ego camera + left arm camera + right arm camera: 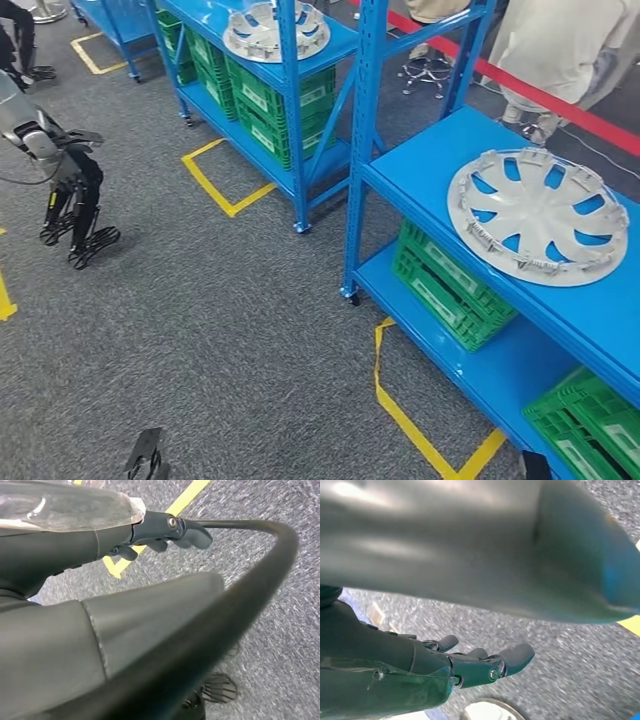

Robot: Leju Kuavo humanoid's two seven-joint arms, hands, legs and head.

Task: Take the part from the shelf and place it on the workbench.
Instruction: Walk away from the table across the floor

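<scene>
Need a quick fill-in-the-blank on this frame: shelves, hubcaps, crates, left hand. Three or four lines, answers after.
1. The near hubcap lies flat on the ______ level of the blue shelf.
2. The crates under it are ______ in colour.
3. The left hand hangs over the grey ______, its fingers holding nothing.
4. The floor markings beside the shelves are ______.

Missing words: top; green; carpet; yellow

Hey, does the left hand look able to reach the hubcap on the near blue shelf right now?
Probably not yet. The left hand hangs empty over the carpet far off to the left, while the hubcap lies on the near shelf at right. Nothing blocks it.
</scene>
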